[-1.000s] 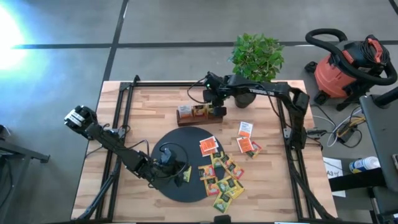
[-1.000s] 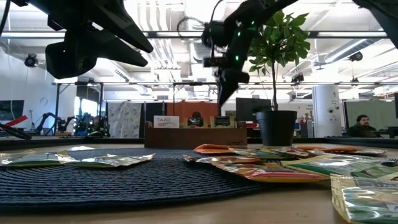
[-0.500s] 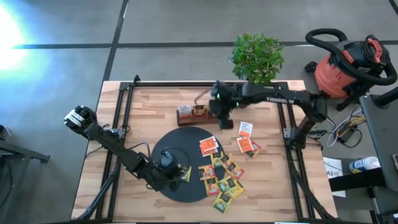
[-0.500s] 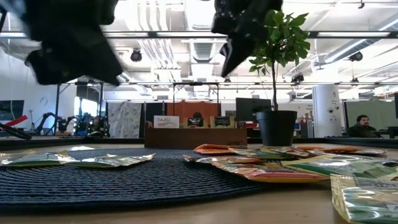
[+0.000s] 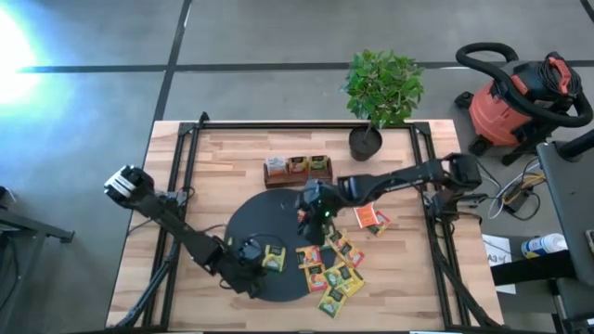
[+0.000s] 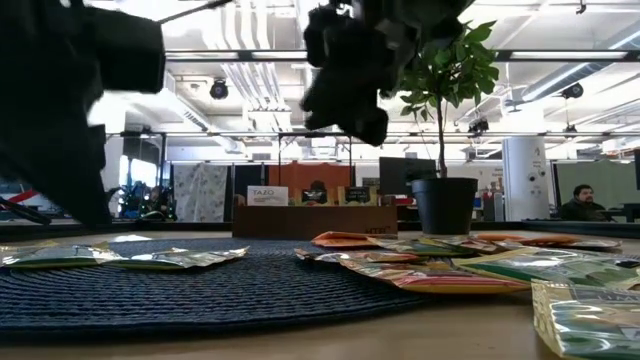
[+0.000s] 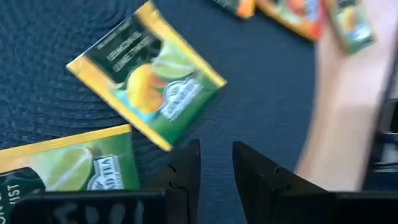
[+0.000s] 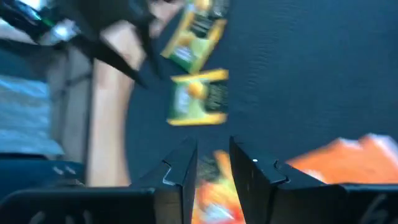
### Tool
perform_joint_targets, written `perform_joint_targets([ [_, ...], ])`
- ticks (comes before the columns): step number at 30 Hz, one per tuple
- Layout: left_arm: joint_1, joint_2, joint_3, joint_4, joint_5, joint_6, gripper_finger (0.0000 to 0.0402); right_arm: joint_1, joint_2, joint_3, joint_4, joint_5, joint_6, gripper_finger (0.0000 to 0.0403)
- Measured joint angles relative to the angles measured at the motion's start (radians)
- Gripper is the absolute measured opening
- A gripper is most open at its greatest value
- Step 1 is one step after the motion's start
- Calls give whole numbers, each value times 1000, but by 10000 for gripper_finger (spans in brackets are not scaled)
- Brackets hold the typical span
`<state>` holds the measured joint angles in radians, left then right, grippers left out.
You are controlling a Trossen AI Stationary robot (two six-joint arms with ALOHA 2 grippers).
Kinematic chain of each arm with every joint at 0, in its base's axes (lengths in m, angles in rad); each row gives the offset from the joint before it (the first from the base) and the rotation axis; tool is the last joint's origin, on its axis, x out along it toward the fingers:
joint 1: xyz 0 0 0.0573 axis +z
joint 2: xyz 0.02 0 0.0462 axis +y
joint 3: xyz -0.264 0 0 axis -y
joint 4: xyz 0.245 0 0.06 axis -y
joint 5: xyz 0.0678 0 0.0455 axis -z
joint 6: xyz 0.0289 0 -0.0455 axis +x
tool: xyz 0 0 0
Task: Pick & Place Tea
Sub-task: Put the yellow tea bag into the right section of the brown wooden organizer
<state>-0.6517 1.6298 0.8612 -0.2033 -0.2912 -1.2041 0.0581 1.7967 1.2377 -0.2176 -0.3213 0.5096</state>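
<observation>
Wooden box (image 5: 298,170) at 12 o'clock holds 3 sachets; many tea sachets (image 5: 329,270) left. Left tool (image 5: 263,260) and right tool (image 5: 311,210): narrow gaps, nothing held.

In the right wrist view, motion blur smears the tea sachets (image 8: 198,101) beyond reading.

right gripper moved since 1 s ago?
Yes. The right gripper has left the wooden box and swung toward the table's front, over the black mat.

Left hand (image 7: 214,165) low, fingers narrowly parted, right hand (image 8: 211,165) likewise
</observation>
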Motion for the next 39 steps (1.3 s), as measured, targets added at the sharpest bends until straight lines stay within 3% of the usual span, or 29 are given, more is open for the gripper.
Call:
perform_joint_targets([
  [7, 2, 60, 0, 2, -124, -55, 90, 34, 117, 36, 18, 1, 80, 93],
  [17, 0, 119, 2, 49, -138, -55, 90, 48, 263, 123, 23, -22, 159, 93],
  [29, 0, 153, 3, 84, -224, -62, 90, 52, 295, 141, 23, -68, 245, 93],
  [39, 1, 155, 0, 99, -253, -62, 90, 51, 333, 140, 70, -39, 291, 93],
])
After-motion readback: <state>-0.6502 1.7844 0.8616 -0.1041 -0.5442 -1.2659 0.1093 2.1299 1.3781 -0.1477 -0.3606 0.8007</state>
